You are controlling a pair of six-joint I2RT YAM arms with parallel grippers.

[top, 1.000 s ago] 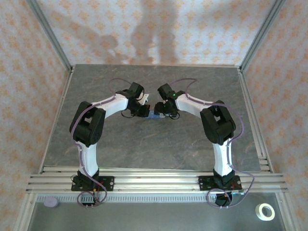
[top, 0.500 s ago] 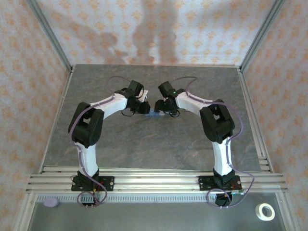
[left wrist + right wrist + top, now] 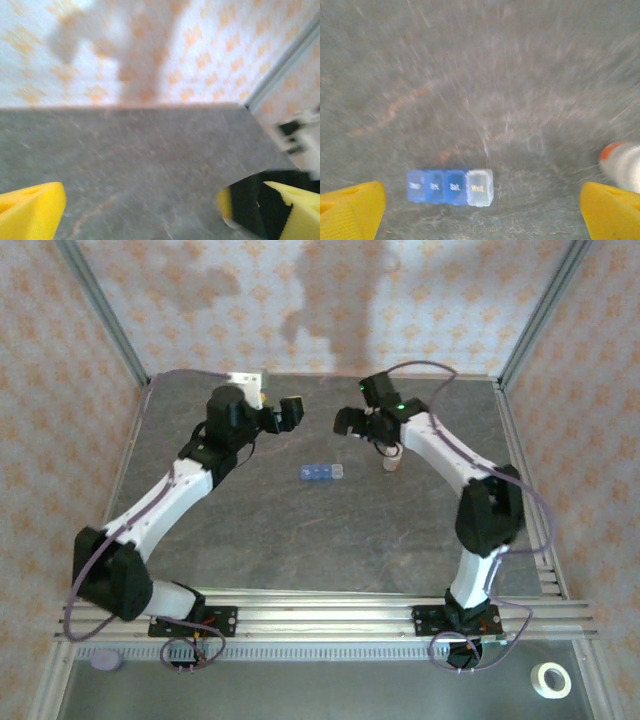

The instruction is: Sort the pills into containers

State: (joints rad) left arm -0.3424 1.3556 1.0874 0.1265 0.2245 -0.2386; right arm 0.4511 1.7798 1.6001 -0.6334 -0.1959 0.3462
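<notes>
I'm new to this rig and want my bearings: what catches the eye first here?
A small pill organiser lies in the middle of the table, with three blue compartments and one clear end compartment. To its right, close by the right arm, sits a small whitish bottle with an orange end. The left gripper and right gripper both hover wide open over the table's far half, holding nothing.

translucent smooth plastic for the containers (image 3: 450, 187), three cells blue and the end cell near-clear, on a matt grey stone-look table (image 3: 330, 540) with pale veins. just right of the containers, a whitish plastic bottle (image 3: 624, 166) with an orange-red end, too blurred for finish; nearer than the containers, brushed metal rails (image 3: 320, 602). matt yellow pads (image 3: 351, 209) on the right gripper (image 3: 482, 215), glossy white and black arm shells (image 3: 175, 490), flat papery patterned walls (image 3: 400, 300) behind the containers.
</notes>
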